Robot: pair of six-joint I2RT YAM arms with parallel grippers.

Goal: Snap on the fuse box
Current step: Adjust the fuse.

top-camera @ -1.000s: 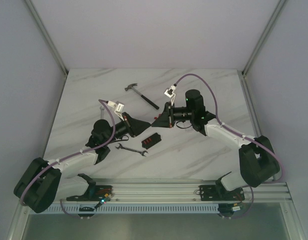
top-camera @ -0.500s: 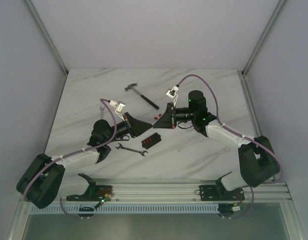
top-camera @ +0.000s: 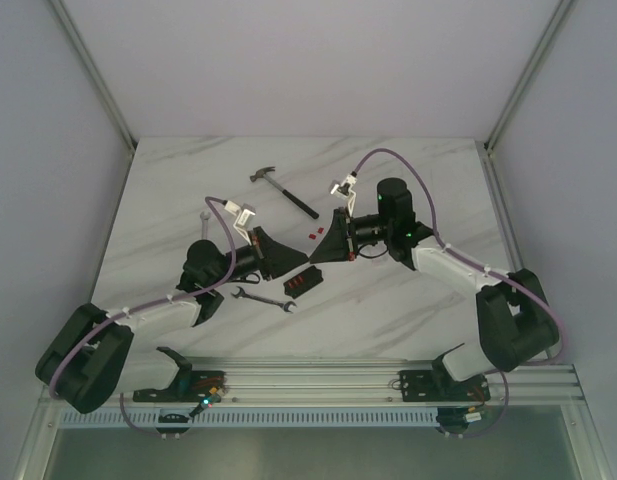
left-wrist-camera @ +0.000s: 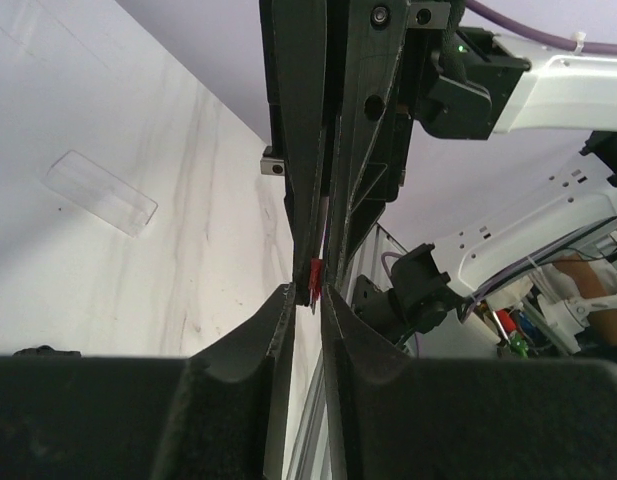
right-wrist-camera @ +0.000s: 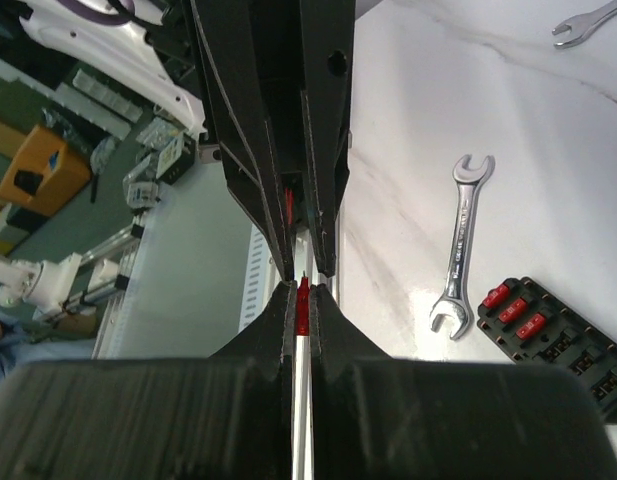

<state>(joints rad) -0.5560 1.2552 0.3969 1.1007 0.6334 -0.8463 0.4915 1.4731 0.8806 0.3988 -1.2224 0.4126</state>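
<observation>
The fuse box [top-camera: 301, 281] is a small black box with red fuses in its top. It lies flat on the marble table, and the right wrist view shows it at the lower right [right-wrist-camera: 558, 340]. My right gripper [top-camera: 316, 256] is shut on a small red fuse [right-wrist-camera: 304, 300], held upright at its fingertips [right-wrist-camera: 304, 285]. My left gripper [top-camera: 302, 261] faces it tip to tip well above the box. Its jaws stand a narrow gap apart [left-wrist-camera: 308, 290]. The red fuse [left-wrist-camera: 314, 283] shows right at their tips.
A silver wrench [top-camera: 263, 298] lies left of the fuse box, also in the right wrist view [right-wrist-camera: 460, 245]. A hammer [top-camera: 283, 190] lies further back. Tiny loose red pieces [top-camera: 313, 232] lie behind the grippers. A clear plastic cover [left-wrist-camera: 100, 192] lies flat on the table.
The two grippers still meet point to point. Both have shifted slightly nearer to the fuse box.
</observation>
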